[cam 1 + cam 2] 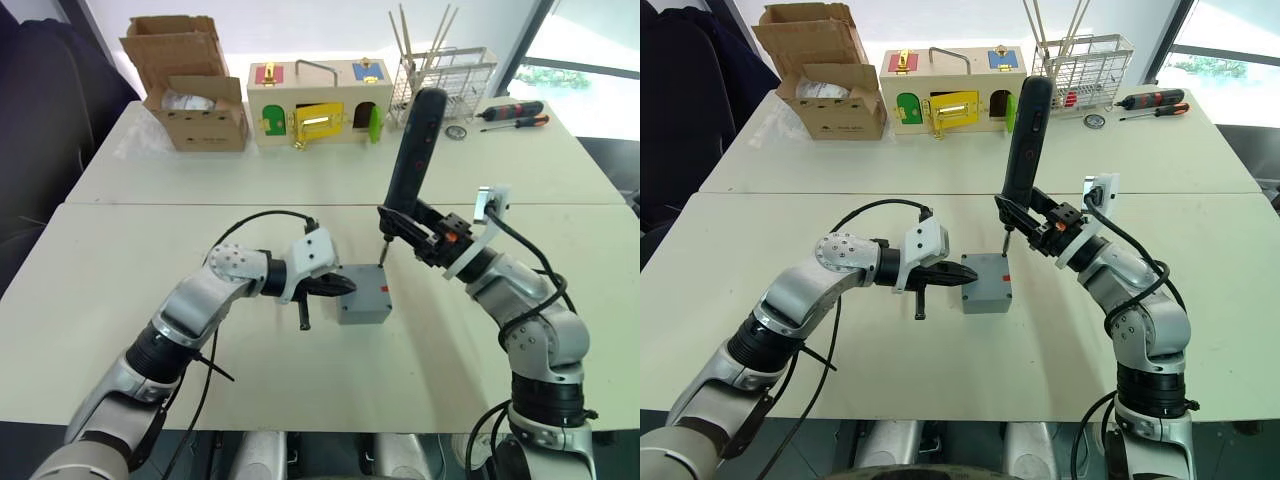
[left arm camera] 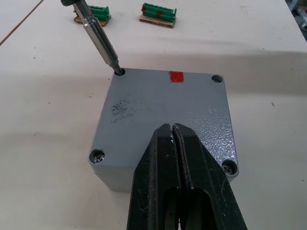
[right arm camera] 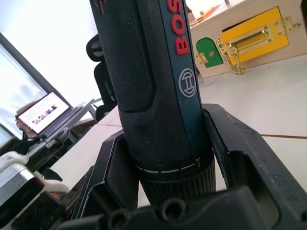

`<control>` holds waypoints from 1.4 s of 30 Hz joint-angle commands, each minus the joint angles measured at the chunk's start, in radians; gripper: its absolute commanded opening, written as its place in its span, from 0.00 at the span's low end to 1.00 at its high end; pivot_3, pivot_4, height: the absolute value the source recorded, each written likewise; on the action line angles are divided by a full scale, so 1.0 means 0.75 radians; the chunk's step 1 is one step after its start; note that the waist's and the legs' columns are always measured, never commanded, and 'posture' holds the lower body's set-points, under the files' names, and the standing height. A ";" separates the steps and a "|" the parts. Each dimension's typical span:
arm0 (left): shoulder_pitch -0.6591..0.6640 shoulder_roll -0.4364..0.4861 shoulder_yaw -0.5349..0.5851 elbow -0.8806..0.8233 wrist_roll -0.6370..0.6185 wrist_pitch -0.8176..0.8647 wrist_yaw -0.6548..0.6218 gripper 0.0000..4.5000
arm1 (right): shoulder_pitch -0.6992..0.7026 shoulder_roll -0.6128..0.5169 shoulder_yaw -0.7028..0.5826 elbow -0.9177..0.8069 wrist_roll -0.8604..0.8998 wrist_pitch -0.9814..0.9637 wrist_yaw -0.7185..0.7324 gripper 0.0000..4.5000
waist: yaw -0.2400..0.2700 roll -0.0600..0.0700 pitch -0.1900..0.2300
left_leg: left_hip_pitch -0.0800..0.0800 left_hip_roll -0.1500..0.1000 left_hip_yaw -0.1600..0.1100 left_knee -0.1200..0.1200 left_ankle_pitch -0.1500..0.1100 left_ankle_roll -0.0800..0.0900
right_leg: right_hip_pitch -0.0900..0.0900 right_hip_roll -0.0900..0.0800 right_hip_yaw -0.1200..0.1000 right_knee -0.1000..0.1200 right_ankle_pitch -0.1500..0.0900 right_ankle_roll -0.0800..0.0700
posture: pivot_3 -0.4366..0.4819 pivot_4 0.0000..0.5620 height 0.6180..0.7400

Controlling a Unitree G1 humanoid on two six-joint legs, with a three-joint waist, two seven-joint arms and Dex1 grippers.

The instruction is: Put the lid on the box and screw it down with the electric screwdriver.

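Note:
The grey lid (image 2: 163,103) lies on top of the grey box (image 1: 362,308) at the middle of the table, with a red mark at its right edge. Screws sit in its two left corner holes. My left gripper (image 2: 172,128) is shut with nothing between its fingers, and its tips rest on the lid's top from the left. My right gripper (image 1: 412,226) is shut on the black electric screwdriver (image 1: 415,150), gripping it low on the body. The driver stands nearly upright, and its metal bit (image 2: 98,36) is set in the lid's far corner hole.
At the back of the table stand a cardboard box (image 1: 190,95), a wooden latch box (image 1: 318,103) and a wire rack (image 1: 440,85). Two hand screwdrivers (image 1: 512,115) lie at the back right. Green terminal blocks (image 2: 158,13) lie to the right of the box.

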 commanded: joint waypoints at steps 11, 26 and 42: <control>0.055 0.009 -0.030 -0.016 0.018 0.012 -0.004 0.00 | 0.229 0.037 0.211 0.012 -0.216 -0.339 -0.009 0.42 | 0.000 -0.018 -0.013 | 0.005 0.001 0.000 -0.001 -0.001 0.001 | 0.005 0.001 0.000 0.000 0.000 0.000 | 0.48 0.27 0.90; 0.057 0.010 -0.039 0.011 0.043 -0.005 -0.039 0.00 | 0.330 0.110 0.280 0.098 -0.311 -0.526 -0.044 0.42 | -0.003 -0.023 -0.026 | 0.020 0.006 0.000 -0.003 -0.007 0.009 | 0.021 0.001 0.000 -0.006 -0.004 -0.005 | 0.48 0.27 0.90; 0.085 0.001 -0.058 0.019 0.075 -0.007 -0.015 0.00 | 0.347 0.081 0.274 0.171 -0.329 -0.553 -0.022 0.42 | -0.002 -0.028 -0.039 | 0.021 0.007 -0.001 -0.003 -0.009 0.013 | 0.022 0.000 -0.001 -0.007 -0.005 -0.006 | 0.48 0.27 0.90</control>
